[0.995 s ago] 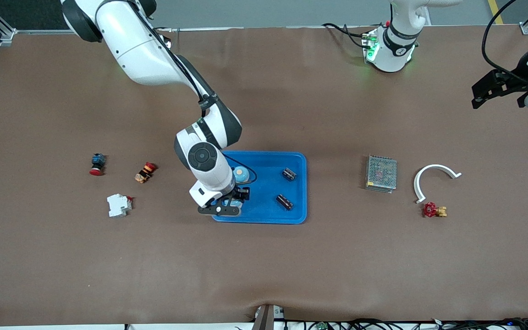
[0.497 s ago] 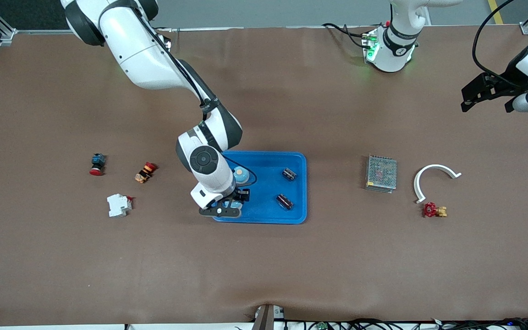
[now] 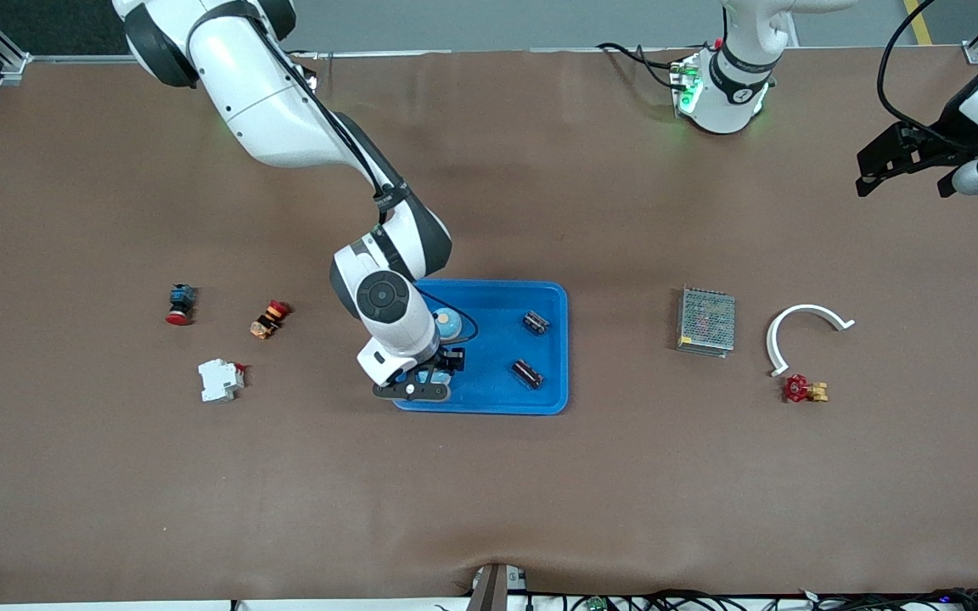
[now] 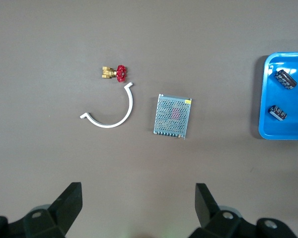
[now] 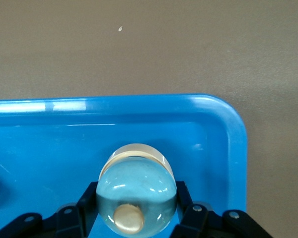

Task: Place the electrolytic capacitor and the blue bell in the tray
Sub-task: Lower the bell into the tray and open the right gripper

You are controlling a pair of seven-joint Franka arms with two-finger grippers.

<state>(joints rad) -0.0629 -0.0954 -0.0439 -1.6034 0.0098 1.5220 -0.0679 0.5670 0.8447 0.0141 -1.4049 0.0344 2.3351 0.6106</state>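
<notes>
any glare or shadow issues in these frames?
Right wrist view: white streaks of glare on the tray rim and highlights on the blue bell dome. Front view: the right arm casts a soft shadow on the table. Left wrist view: evenly lit, left gripper dark at the edge.

lighting: bright, even, from overhead; brown table (image 3: 489, 492) evenly lit, with a paler sheen band toward the robots' bases. shadows: soft and short; faint one beside the tray (image 3: 553, 356), a diffuse one under the right arm. glare: white streaks on the tray rim (image 5: 64, 105); small highlights on the blue bell (image 5: 136, 191) dome. focus: front view sharp throughout; left wrist view crisp on the table, its own left gripper (image 4: 139, 210) fingers soft; right wrist view slightly soft at the right gripper (image 5: 136, 208).
</notes>
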